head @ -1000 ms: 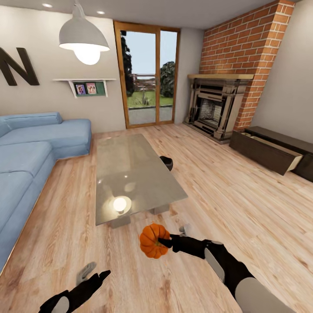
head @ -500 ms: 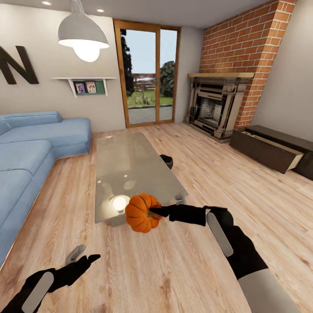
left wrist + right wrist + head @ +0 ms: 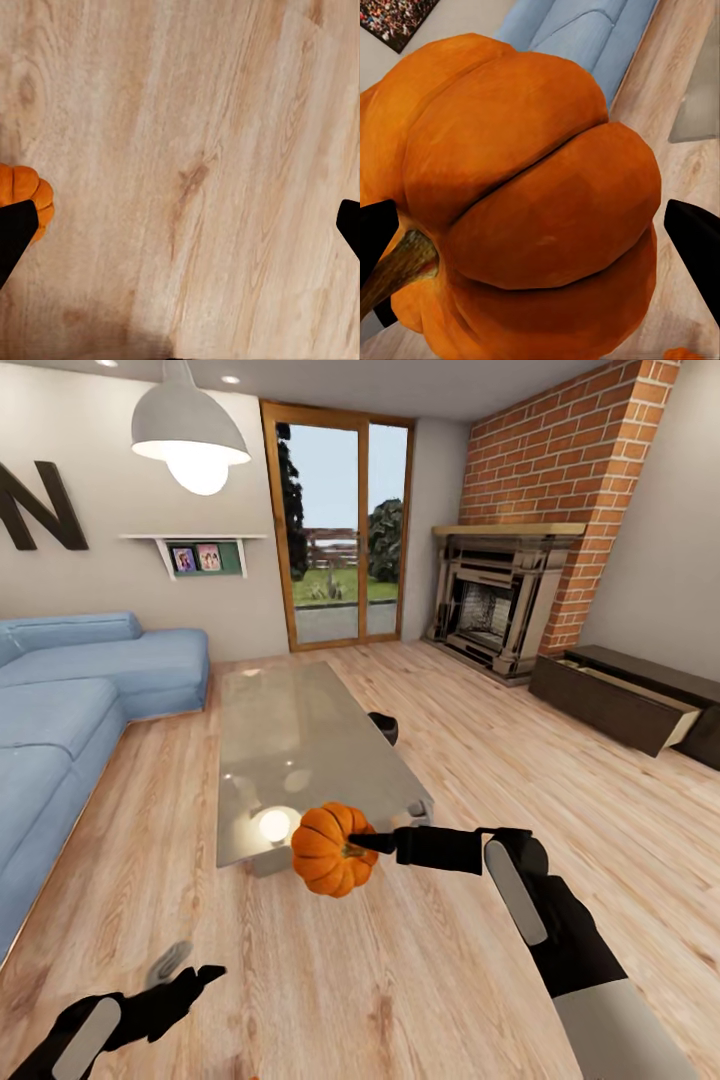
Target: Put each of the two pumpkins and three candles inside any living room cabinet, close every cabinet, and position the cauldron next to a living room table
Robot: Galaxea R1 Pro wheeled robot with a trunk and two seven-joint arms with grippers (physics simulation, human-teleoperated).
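My right gripper (image 3: 362, 847) is shut on an orange ribbed pumpkin (image 3: 331, 850) and holds it in the air, in front of the near end of the glass-topped table (image 3: 300, 740). In the right wrist view the pumpkin (image 3: 532, 202) bulges between the two dark fingertips (image 3: 694, 232), stem to one side. Low at the left, my left gripper (image 3: 186, 970) hangs open over bare floor. The left wrist view shows its fingertips (image 3: 15, 232) wide apart, with part of an orange pumpkin (image 3: 26, 193) at the edge. The black cauldron (image 3: 384, 728) stands on the floor by the table's right side. The dark cabinet (image 3: 610, 705) has a drawer pulled out.
A blue sofa (image 3: 70, 700) runs along the left. The brick fireplace (image 3: 495, 610) and a glass door (image 3: 340, 530) are at the back. Wooden floor (image 3: 520, 790) lies open between the table and the cabinet. A pendant lamp (image 3: 190, 435) hangs overhead.
My right arm has lifted the pumpkin up and to the left, towards the table's near end. My left arm has moved slightly up and to the left.
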